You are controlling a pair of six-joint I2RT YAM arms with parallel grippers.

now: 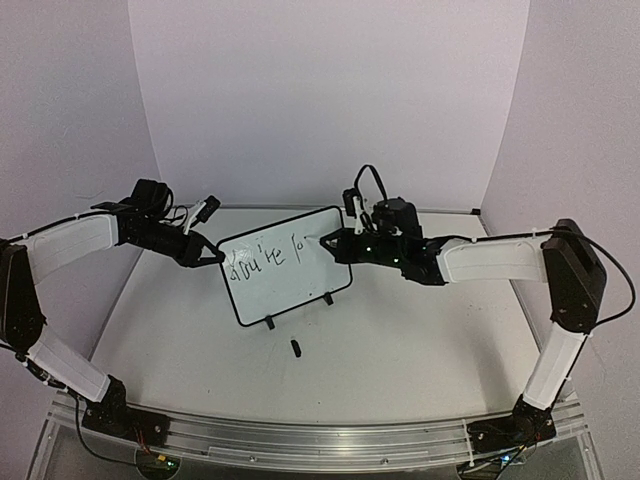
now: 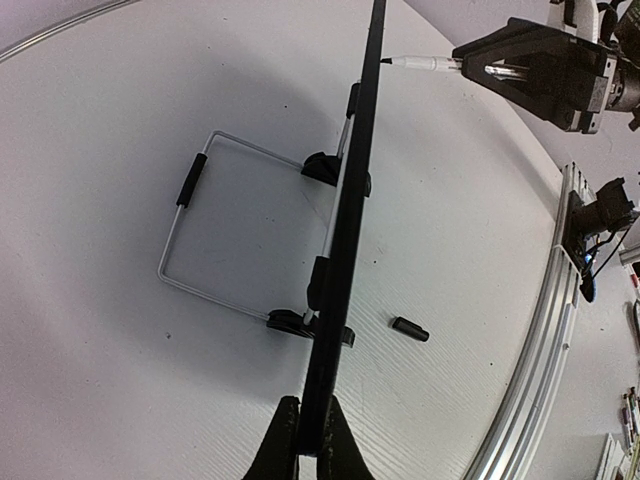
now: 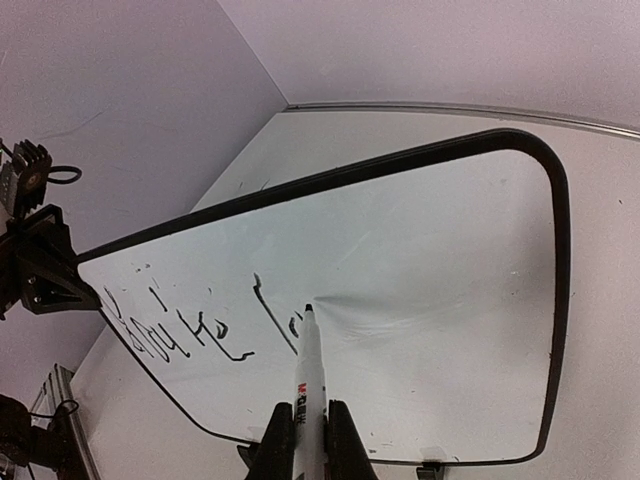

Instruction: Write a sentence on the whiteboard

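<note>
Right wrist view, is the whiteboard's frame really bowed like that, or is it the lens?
Right wrist view: likely the lens; the whiteboard bulges, writing sharp. Left wrist view: the rail curves likewise. Top view: its edges look straight, picture soft.

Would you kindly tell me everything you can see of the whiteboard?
The whiteboard is a small white rectangle with rounded corners and a thin black frame. It stands upright on the table on two black feet, with a wire prop behind. The left fingers pinch its edge; the marker in the right fingers touches its face beside unfinished dark writing beginning "You're".
</note>
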